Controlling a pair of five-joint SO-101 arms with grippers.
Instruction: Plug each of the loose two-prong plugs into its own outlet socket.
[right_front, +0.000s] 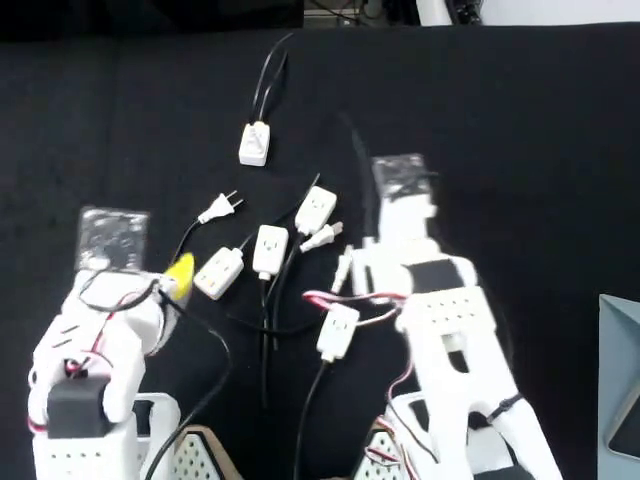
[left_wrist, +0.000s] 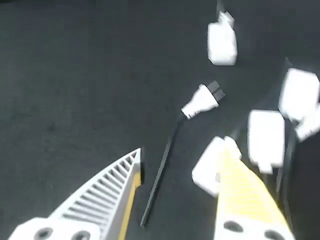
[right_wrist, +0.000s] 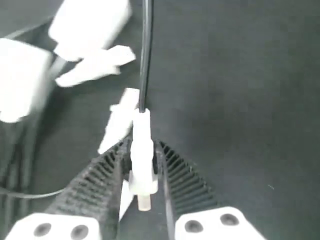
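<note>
The right end effector (right_wrist: 141, 146) pinches a white two-prong plug (right_wrist: 141, 167), its long axis along the fingers, prongs toward the wrist and black cord (right_wrist: 146, 50) leading away, while the left end effector (left_wrist: 180, 150) hangs spread over the black table (right_front: 520, 120).

Both arms: white printed-plastic shells. White plastic left arm (right_front: 95, 340) w/ black boxy servo block (right_front: 75, 410) low down, thin red + black wires (right_front: 98, 345) over the joints, perforated white base plate (right_front: 60, 458). Left gripper (left_wrist: 180, 150): one white finger w/ ribbed lattice (left_wrist: 107, 185), one solid yellow finger (left_wrist: 240, 190), round screw holes at both roots. White plastic right arm (right_front: 445, 330) has a black rectangular panel (right_front: 440, 275) and a red/white wire bundle (right_front: 350, 300). Right gripper (right_wrist: 141, 145): black ribbed fingers (right_wrist: 95, 185) on white mounts w/ paired screw holes.
</note>
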